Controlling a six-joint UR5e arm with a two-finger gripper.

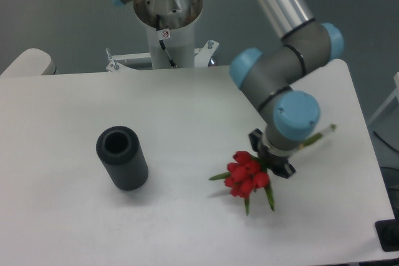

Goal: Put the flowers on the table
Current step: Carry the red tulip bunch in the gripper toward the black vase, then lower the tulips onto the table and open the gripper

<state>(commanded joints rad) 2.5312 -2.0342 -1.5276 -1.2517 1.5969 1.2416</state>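
The flowers [246, 177], a small bunch of red tulips with green leaves, hang over the right part of the white table [187, 116]. Their pale-green stems run up and to the right, and the stem ends [324, 131] stick out beyond the arm's wrist. My gripper [272, 156] sits under the blue-capped wrist, with its dark jaws on either side of the stems just behind the blooms. It looks shut on the stems. The fingertips are mostly hidden by the wrist. The blooms cast a faint shadow on the table, but they hang clear of its surface.
A dark grey ribbed cylinder [123, 158] stands open end up on the left of the table, well apart from the flowers. The arm's base column [167, 23] stands behind the table's far edge. The table's right edge [365, 154] is some way from the gripper.
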